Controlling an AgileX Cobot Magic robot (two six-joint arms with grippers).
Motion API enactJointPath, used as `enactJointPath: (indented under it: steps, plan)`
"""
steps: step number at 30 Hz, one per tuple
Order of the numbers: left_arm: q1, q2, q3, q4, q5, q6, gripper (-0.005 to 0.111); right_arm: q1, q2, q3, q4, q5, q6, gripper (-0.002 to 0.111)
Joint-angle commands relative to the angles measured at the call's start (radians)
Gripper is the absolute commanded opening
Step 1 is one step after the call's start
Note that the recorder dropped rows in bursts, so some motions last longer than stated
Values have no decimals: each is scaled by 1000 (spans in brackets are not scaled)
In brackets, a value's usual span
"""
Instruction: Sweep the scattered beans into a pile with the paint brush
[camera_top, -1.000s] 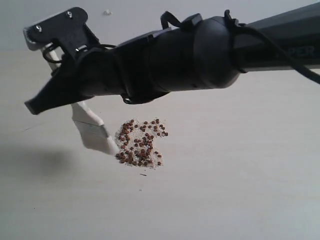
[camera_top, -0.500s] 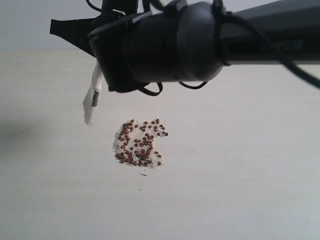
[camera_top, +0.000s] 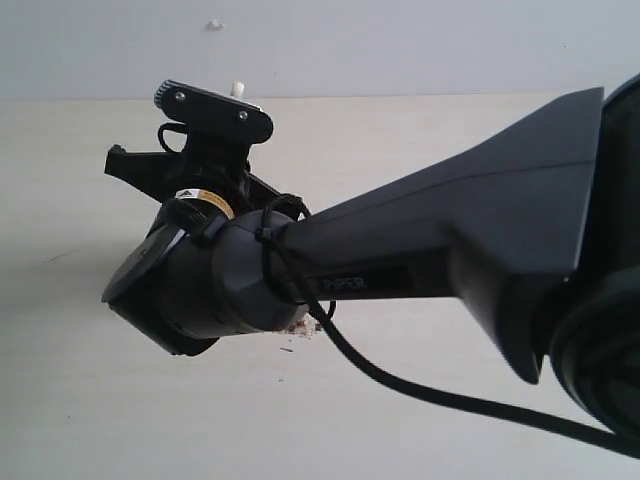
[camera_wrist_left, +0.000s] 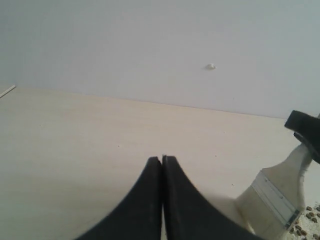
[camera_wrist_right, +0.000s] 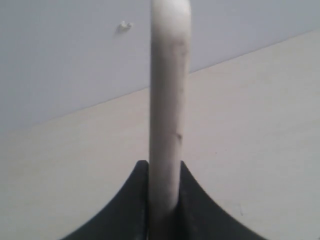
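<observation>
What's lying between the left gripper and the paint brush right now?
Only bare table, as the left wrist view shows: nothing lies between the shut left gripper and the paint brush.

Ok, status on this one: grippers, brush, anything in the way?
Left gripper shut, empty. Right gripper shut on paint brush handle. Beans beside the bristles; right arm hides most in exterior view.

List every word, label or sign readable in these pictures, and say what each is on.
"PIPER": on the right arm, along its dark link, exterior view.
A yellow-and-white sticker near that arm's wrist is too small to read.
The paint brush shows no print.
</observation>
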Motion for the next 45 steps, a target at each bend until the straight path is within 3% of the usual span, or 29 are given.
enactJointPath:
  steps: [1,12,22,29,32,39,45]
  plan:
    - [3,-9,3,-5,-1,3,0,0,1,-7,54,-62,-143,0]
    - [3,-9,3,-5,-1,3,0,0,7,-7,209,-237,-282,0]
    - [3,-9,3,-5,-1,3,0,3,-8,-7,201,-237,-324,0]
    - [3,-9,3,-5,-1,3,0,7,-63,-7,19,-2,-293,0]
    - [3,-9,3,-5,-1,3,0,-2,-58,-7,-62,-2,-259,0]
    - [3,-9,3,-5,-1,3,0,-69,-3,-7,-46,16,-135,0]
    - [3,-9,3,-5,-1,3,0,-81,27,-7,7,-3,-166,0]
